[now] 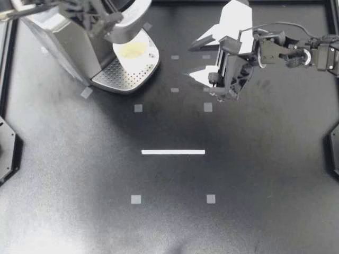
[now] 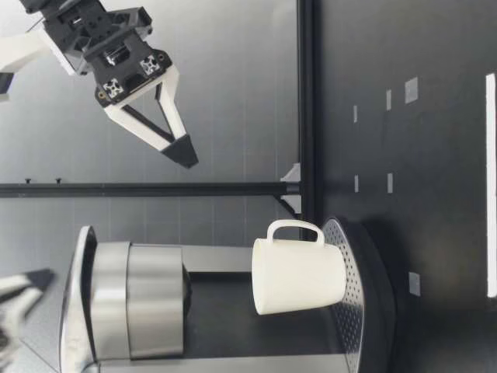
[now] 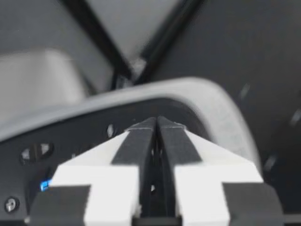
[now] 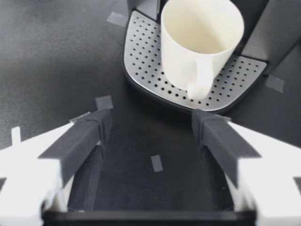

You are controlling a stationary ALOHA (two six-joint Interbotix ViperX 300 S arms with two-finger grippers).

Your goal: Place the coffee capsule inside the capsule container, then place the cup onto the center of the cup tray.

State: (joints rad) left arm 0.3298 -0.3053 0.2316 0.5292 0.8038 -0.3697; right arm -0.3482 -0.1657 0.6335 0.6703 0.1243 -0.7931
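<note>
The white cup (image 1: 135,53) stands upright on the perforated cup tray (image 1: 114,76) of the coffee machine (image 1: 61,37). My right gripper (image 1: 193,59) hangs above the surface facing the cup's handle, fingers wide apart. My left gripper (image 1: 108,20) is over the machine's top, fingers pressed together.

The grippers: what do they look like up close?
My right gripper has two white, tapering fingers with black pads on a black body, with black cables along the arm. My left gripper looks the same: white fingers, black pads.
</note>
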